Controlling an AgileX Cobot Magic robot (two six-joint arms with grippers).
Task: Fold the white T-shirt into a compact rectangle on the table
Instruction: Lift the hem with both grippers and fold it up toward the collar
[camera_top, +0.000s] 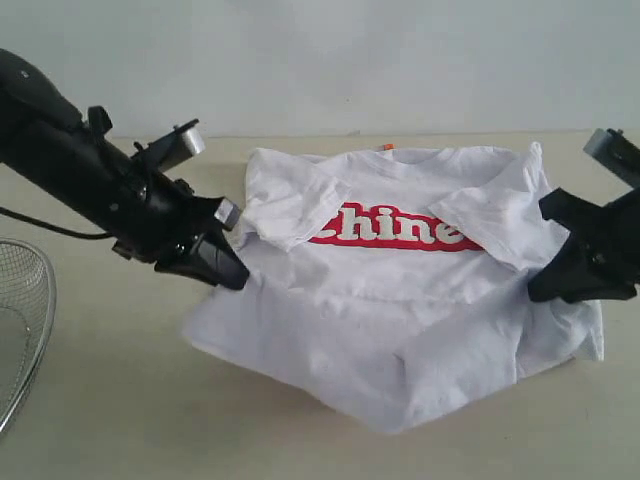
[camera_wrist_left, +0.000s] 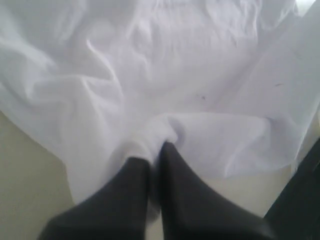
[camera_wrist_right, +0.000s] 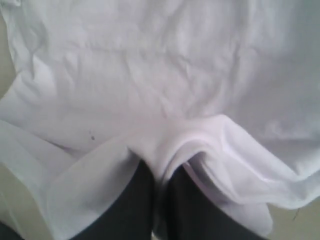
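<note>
The left gripper (camera_wrist_left: 159, 150) has its dark jaws pressed together on a bunched fold of the white T-shirt (camera_top: 400, 330), pinching cloth at the garment's left edge. The right gripper (camera_wrist_right: 161, 172) pinches a gathered fold at the shirt's right edge in the same way, with fabric squeezed between its closed jaws. The shirt lies front up and rumpled on the table (camera_top: 120, 410), stretched between the two arms. Both sleeves are turned inward over the chest and cover the ends of the red chest banner (camera_top: 395, 235) with its white lettering. A small orange neck tag (camera_top: 387, 147) shows at the collar on the far side. A wire-mesh basket (camera_top: 20, 330) sits at the left edge of the exterior view, well apart from the shirt.
</note>
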